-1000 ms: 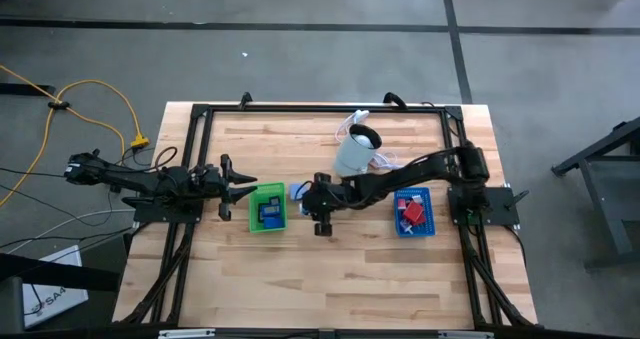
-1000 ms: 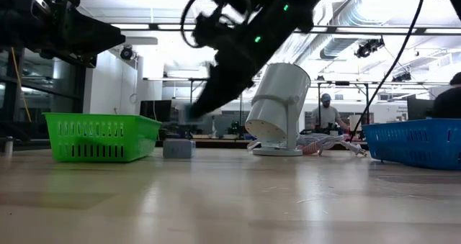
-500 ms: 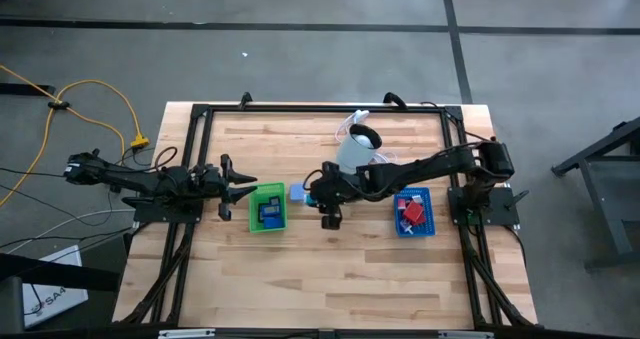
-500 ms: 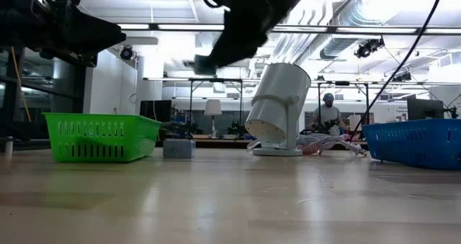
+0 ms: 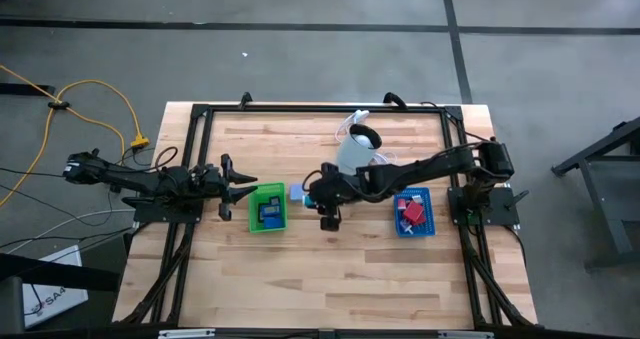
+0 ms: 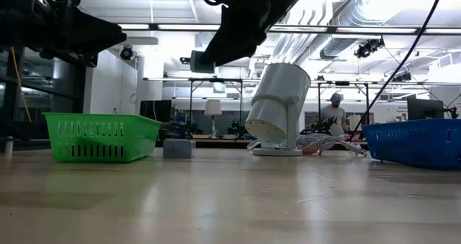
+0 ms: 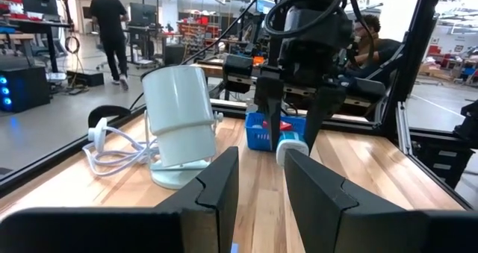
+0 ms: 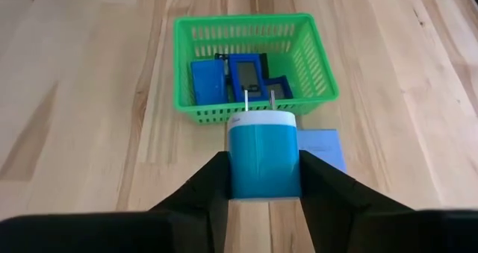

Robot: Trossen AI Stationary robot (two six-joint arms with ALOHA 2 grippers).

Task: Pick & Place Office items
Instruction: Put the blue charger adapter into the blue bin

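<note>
Glossy blue plastic plug (image 8: 264, 154), perforated green plastic basket (image 8: 314, 65), smooth varnished wooden table (image 8: 89, 119).

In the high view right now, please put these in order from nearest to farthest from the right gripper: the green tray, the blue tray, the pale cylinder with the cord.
From the right gripper, shut on a blue-and-white plug:
1. Pale cylinder, just beyond it toward the table's far edge.
2. Green tray, on its left-arm side; too close to the cylinder to rank with certainty.
3. Blue tray, farthest, near the right arm's base.
</note>
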